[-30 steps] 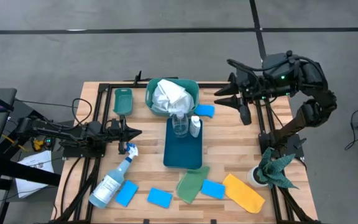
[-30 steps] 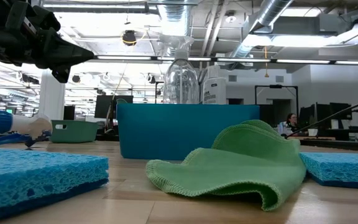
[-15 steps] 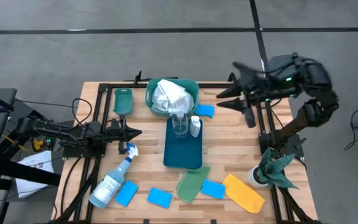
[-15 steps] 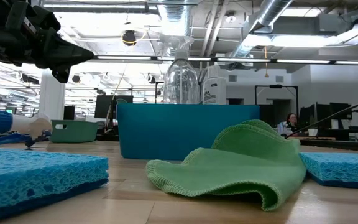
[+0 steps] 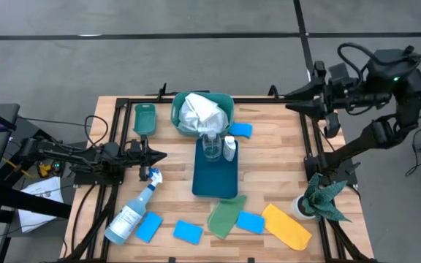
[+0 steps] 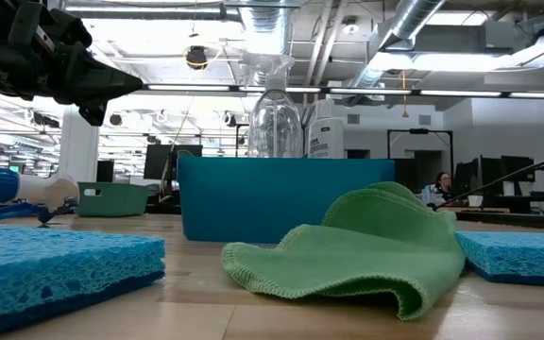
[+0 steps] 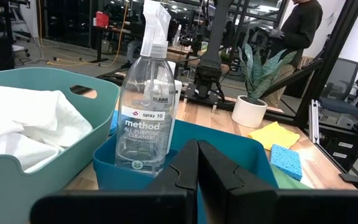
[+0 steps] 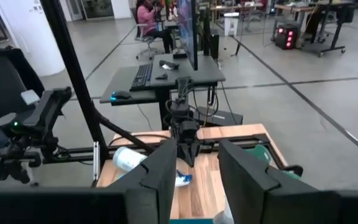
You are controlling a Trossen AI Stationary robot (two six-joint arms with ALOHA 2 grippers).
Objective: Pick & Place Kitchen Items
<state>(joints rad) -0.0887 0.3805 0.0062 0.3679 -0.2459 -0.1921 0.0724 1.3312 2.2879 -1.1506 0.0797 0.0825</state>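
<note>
High view: my left tool (image 5: 158, 155) sits shut and empty over the table's (image 5: 269, 157) left side, just by the spray bottle's (image 5: 131, 213) blue trigger. My right tool (image 5: 292, 95) hangs part open, holding nothing, at the far right edge. White cloth (image 5: 198, 111) fills the bin (image 5: 179, 101); two bottles (image 5: 218, 146) stand in the tray (image 5: 215, 181).

Low view: green cloth (image 6: 366, 247) lies crumpled between sponges (image 6: 59, 266).

Left wrist view: the clear bottle (image 7: 145, 124) reads "method all-purpose cleaner, spray 10".

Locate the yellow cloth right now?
High view: the yellow cloth lies flat at the table's front right, between a blue sponge and the potted plant.
</note>
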